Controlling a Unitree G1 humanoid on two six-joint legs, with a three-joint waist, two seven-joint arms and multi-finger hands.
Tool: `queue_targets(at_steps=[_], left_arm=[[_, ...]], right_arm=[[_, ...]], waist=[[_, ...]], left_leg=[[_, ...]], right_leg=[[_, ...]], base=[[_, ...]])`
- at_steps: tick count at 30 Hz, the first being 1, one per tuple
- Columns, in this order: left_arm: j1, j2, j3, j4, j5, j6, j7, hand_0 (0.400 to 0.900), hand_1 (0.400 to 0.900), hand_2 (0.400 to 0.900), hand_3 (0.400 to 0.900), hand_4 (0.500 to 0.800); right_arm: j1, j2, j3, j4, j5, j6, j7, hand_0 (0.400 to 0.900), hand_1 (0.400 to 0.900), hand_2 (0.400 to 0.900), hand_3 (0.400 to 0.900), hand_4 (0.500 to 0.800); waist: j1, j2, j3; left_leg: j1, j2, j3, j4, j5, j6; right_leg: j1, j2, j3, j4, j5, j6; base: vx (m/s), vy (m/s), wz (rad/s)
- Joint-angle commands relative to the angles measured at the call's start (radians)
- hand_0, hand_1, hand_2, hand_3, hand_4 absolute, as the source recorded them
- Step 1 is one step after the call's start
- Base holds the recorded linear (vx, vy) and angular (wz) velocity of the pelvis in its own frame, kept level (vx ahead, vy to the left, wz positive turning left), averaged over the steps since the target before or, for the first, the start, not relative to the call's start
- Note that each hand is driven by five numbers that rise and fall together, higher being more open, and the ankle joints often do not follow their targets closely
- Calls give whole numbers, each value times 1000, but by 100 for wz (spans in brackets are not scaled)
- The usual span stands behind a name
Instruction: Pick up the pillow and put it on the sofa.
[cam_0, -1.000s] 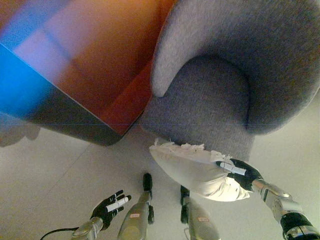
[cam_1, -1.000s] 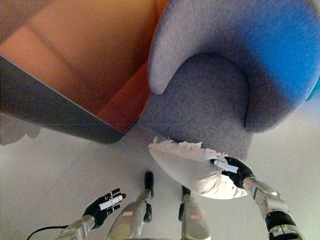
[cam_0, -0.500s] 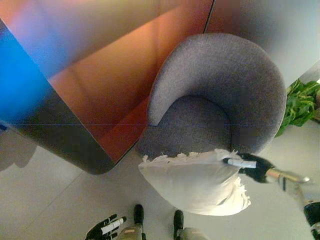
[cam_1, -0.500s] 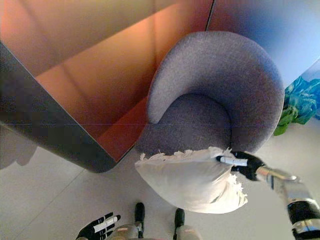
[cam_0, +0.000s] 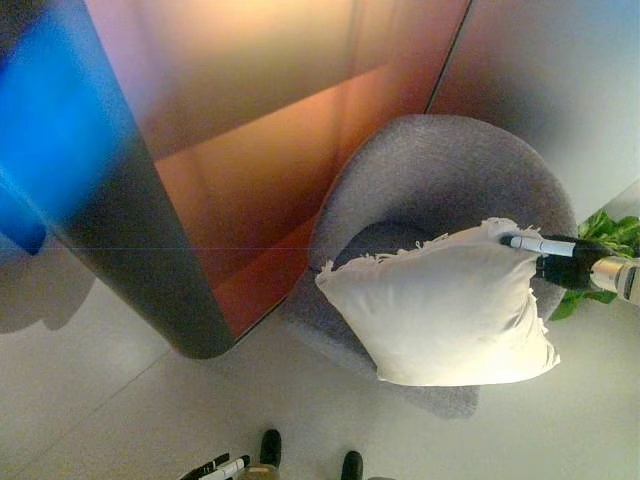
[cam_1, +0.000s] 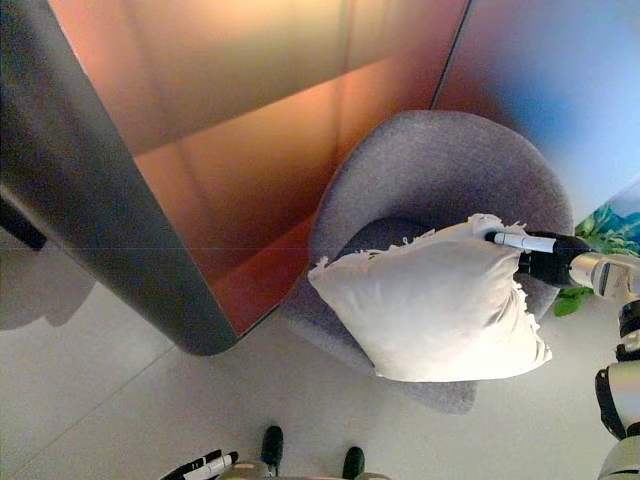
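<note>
A large cabinet (cam_0: 250, 170) with smooth orange-brown panels fills the upper left and middle of the scene. Its near corner is a rounded dark grey edge (cam_0: 150, 260) that runs down to the pale floor (cam_0: 90, 400). A thin dark seam (cam_0: 448, 55) divides the orange panels from a plainer grey-toned wall panel (cam_0: 560, 90) at the upper right. At the right edge, a green leafy plant (cam_0: 600, 235) shows near the floor, partly hidden, with its leaves spreading toward the picture's border.
</note>
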Motion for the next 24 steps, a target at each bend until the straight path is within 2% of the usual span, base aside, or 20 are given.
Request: queue_targets(at_steps=[1, 6, 8, 9, 10, 16, 24], left_arm=[[11, 47, -26, 86, 52, -10, 5, 900, 900, 900, 900, 800], [17, 44, -24, 88, 49, -17, 1, 900, 900, 900, 900, 800], [13, 42, -27, 87, 49, -14, 1, 900, 900, 900, 900, 800], [13, 37, -31, 84, 47, -18, 5, 900, 900, 900, 900, 800], [13, 38, -38, 82, 36, -22, 5, 900, 900, 900, 900, 800], [2, 32, -44, 73, 35, -28, 4, 900, 900, 900, 900, 800], [-2, 35, -49, 64, 54, -30, -9, 900, 900, 900, 900, 800]], right_arm=[[-309, -120, -1, 47, 139, -41, -56, 400, 400, 400, 400, 500], [-369, -95, 30, 90, 136, -30, -105, 400, 400, 400, 400, 500], [-384, -84, 38, 110, 101, -34, -213, 404, 404, 404, 404, 502], [-390, -78, 40, 115, 94, -22, -234, 900, 900, 900, 900, 800], [-408, -78, 52, 128, 108, -1, -246, 900, 900, 900, 900, 800], [-431, -105, 67, 165, 103, 1, -274, 900, 900, 900, 900, 800], [-386, -137, 23, 182, 99, 29, -239, 900, 900, 900, 900, 800]], waist=[[51, -34, -58], [68, -22, -43], [73, -16, -36], [75, -14, -31], [77, -13, -26], [79, -5, -7], [67, -4, -13]], left_leg=[[84, -7, 43, 10, -157, -44], [66, -12, 28, 6, -150, -48], [57, -14, 23, 5, -147, -49], [51, -15, 21, 5, -146, -50], [45, -16, 19, 4, -144, -50], [30, -17, 11, 1, -141, -52], [41, -14, 20, 5, -151, -52]], right_leg=[[2, 33, -22, 17, -29, 18], [-6, 34, -26, 11, -33, 12], [-12, 34, -27, 10, -35, 11], [-16, 34, -27, 9, -35, 11], [-22, 33, -26, 9, -34, 11], [-32, 35, -32, 8, -40, 5], [-26, 35, -27, 9, -45, 3]], base=[[14, -30, 15], [-3, -13, 14], [-30, -11, 13], [-61, -15, 8], [-77, -15, 6], [-31, -7, 5], [16, -12, -6]])
